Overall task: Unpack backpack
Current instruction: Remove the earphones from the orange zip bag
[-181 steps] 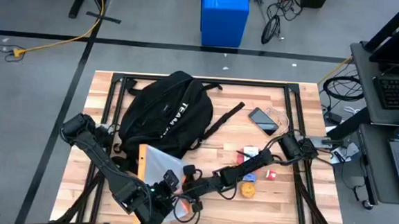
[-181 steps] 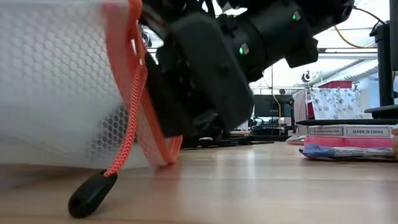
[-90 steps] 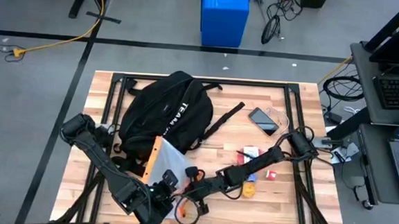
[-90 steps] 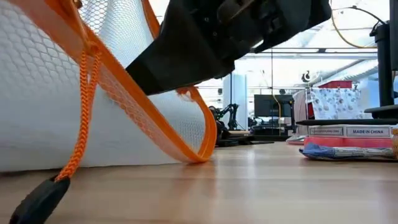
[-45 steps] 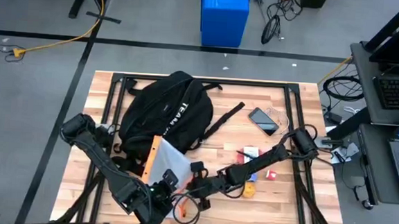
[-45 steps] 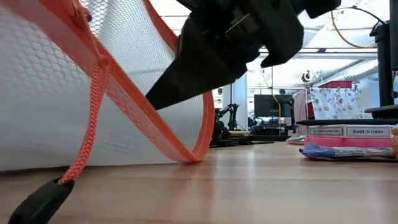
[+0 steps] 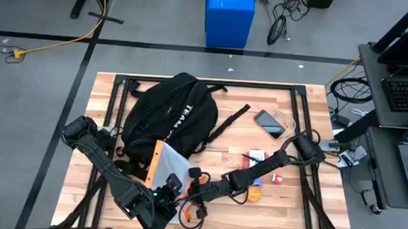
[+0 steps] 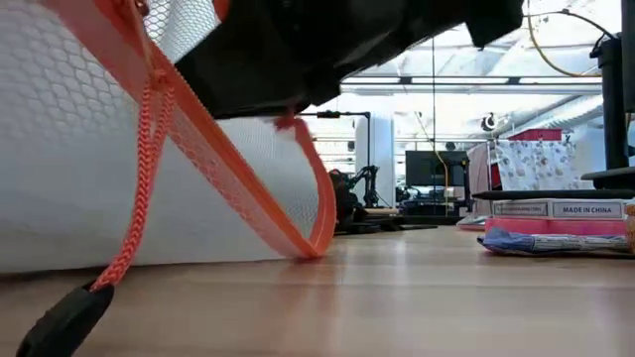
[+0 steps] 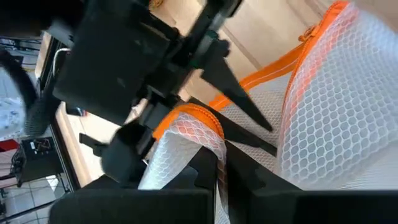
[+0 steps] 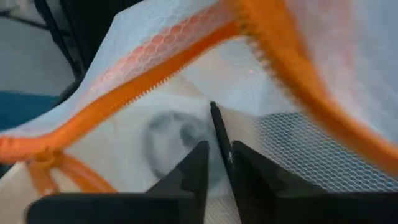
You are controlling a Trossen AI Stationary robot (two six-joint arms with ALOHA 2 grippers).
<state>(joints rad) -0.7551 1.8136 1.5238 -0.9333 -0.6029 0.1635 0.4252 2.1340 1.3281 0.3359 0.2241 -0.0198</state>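
One large black soft fabric backpack (image 7: 169,119) with white lettering lies on the wooden slatted table (image 7: 291,205), toward its far left, unmoved from a moment ago. Just in front of the backpack sits one white mesh pouch with orange zipper trim (image 7: 164,167), its edge lifted; against six seconds ago, the low view shows the orange edge raised into a loop and the dark arm still covering the top. Two arms meet at the pouch's near end. The left gripper (image 9: 217,167) is pinched tight on a fold of the mesh. The right gripper (image 10: 219,163) has its fingers nearly together around a thin dark rod inside the pouch mouth; what that rod is I cannot tell. To the right of the backpack: one dark phone (image 7: 268,123), a few small packets (image 7: 257,158), one round orange-brown item (image 7: 254,195), partly hidden by the right arm. One black zipper pull (image 8: 64,319) rests on the wood.
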